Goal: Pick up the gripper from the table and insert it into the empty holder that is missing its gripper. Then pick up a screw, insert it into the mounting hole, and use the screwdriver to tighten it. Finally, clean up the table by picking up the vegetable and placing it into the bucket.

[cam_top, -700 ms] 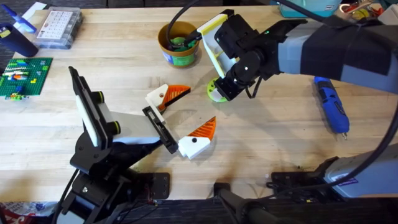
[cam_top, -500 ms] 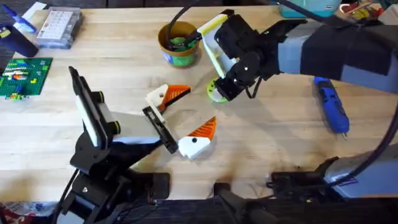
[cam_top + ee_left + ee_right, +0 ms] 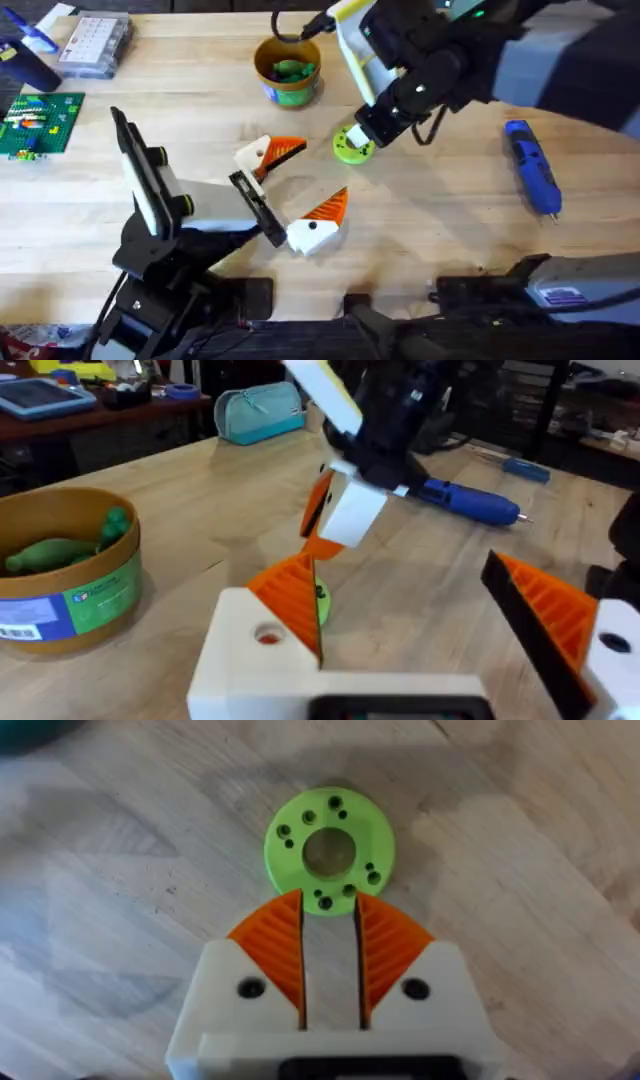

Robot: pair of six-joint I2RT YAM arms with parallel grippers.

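Note:
A lime-green disc with a hollow centre lies flat on the wood. My right gripper (image 3: pixel 370 130) hangs just above its edge. In the right wrist view the orange pads (image 3: pixel 275 945) stand close together with a narrow empty gap, and their tips overlap the near rim of the disc (image 3: pixel 328 850). The bucket (image 3: pixel 288 70) stands behind it with green pieces inside. The blue screwdriver (image 3: pixel 532 180) lies at the right. My left gripper (image 3: pixel 292 190) is wide open and empty in the middle. The loose gripper, holder and screw are out of view.
A clear parts box (image 3: pixel 95 45) and a green brick plate (image 3: pixel 40 122) sit at the far left. The left wrist view shows the bucket (image 3: pixel 70 575), the screwdriver (image 3: pixel 470 503) and a teal case (image 3: pixel 262 410) at the back. Bare wood lies between disc and screwdriver.
The right arm has risen and drawn back from the disc, which now lies mostly uncovered in the same spot. The left arm has not moved.

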